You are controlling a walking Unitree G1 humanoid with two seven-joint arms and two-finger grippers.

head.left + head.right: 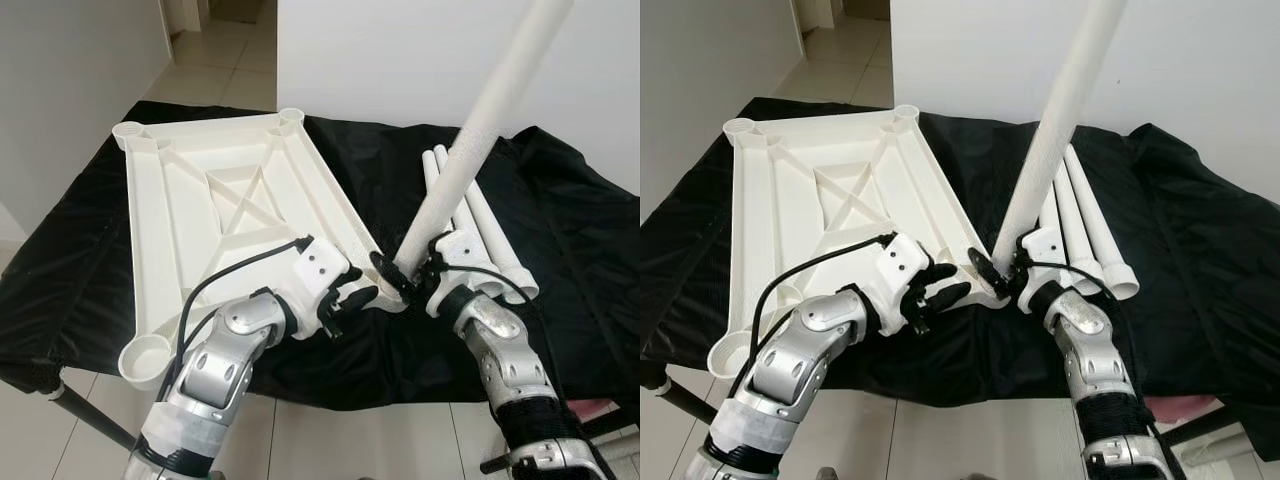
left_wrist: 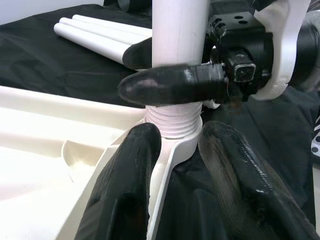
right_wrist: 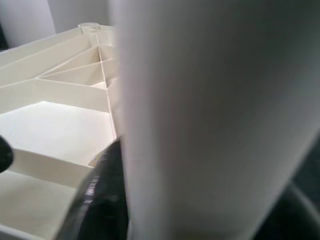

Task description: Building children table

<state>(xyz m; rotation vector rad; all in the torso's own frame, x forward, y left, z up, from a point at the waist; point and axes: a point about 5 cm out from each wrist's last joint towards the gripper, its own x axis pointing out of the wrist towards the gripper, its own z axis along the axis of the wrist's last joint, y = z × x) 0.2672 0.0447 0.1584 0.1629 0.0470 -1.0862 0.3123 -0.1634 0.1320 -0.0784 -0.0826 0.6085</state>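
The white tabletop (image 1: 235, 215) lies upside down on the black cloth (image 1: 560, 210). The right gripper (image 1: 408, 278) clamps a white leg (image 1: 470, 150) standing at its near corner socket. The left wrist view reveals the leg's threaded end (image 2: 172, 120), with the left gripper (image 2: 182, 150) spread apart beside the socket. Spare legs (image 1: 1080, 225) lie just beside.

Table leg (image 1: 480, 140) top cut by frame edge; blurred in right wrist view.

The upturned tabletop (image 1: 230, 200) is plain cream-white plastic, its ribs the same shade. The leg (image 1: 480, 140) and the spare legs (image 1: 480, 220) are matte white. A black cloth (image 1: 560, 200) covers the table. Both end effectors have glossy black fingers (image 2: 125, 200) on white mounts; the arms are silver. The floor tiles (image 1: 230, 70) are pale beige.
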